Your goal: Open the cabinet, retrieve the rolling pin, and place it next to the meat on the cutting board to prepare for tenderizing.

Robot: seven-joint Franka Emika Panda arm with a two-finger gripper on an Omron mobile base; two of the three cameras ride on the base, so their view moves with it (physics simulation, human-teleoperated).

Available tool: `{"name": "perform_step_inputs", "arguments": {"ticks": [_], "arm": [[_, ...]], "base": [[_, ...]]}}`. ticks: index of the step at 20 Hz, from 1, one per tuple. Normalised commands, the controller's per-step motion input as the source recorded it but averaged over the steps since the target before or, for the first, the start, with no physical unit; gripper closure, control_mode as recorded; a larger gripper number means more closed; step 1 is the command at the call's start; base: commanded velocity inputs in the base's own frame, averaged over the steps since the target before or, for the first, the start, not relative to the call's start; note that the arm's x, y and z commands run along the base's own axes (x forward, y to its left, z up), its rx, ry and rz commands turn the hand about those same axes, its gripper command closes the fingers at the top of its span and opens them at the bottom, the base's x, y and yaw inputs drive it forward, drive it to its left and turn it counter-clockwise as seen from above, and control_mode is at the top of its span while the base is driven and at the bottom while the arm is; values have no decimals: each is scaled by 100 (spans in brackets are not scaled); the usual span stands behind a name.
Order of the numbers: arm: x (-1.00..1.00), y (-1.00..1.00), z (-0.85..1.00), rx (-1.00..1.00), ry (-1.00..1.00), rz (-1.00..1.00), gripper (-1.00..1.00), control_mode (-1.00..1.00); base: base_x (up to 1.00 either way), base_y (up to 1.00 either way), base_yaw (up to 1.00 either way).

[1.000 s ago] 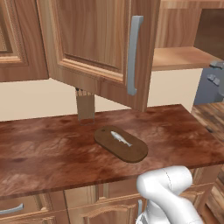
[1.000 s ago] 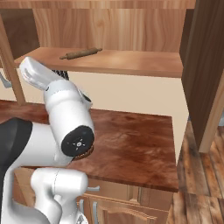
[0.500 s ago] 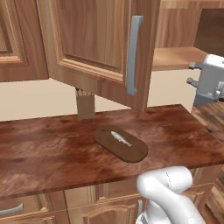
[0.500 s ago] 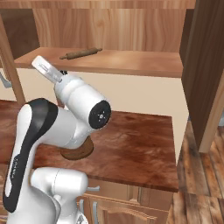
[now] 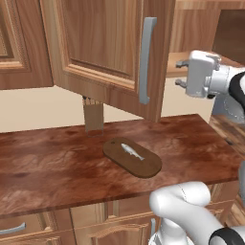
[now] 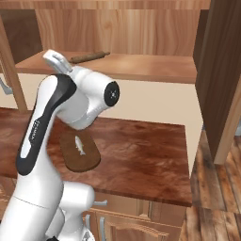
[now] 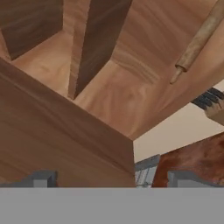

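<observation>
My claw (image 5: 180, 72) is raised at shelf height, its two fingers spread wide apart with nothing between them. In the left base view it points toward the free edge of the open cabinet (image 5: 103, 52) door. That door swings out over the table (image 5: 48, 162), with a long grey bar handle (image 5: 147, 60) running down it.

In the hand view the fingers (image 7: 39, 178) sit at the bottom, and I look into the cabinet's wooden interior past the door edge. The rolling pin (image 7: 199, 40) lies on the shelf at the upper right of that view, well apart from the claw. In the right base view the rolling pin (image 6: 90, 57) rests flat toward the back of the open shelf (image 6: 141, 68), beyond and slightly right of the claw (image 6: 55, 61).

Below, the dark oval cutting board (image 5: 132, 156) lies flat on the reddish-brown table. The meat (image 5: 132, 151), a small silvery fish-shaped piece, lies on the board. A wooden knife block (image 5: 93, 116) stands on the table behind the board, under the open door. In the hand view, black knife handles (image 7: 208, 98) show at the right edge.
</observation>
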Motion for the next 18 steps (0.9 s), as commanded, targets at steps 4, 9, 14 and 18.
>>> {"name": "perform_step_inputs", "arguments": {"ticks": [4,9,14,18], "arm": [[50,55,-6,0,5,16,-100,-100],[31,74,-6,0,2,16,-100,-100],[18,81,-5,0,1,16,-100,-100],[0,94,-6,0,1,17,-100,-100]], "base": [[0,0,0],[0,0,0],[0,0,0],[0,0,0]]}}
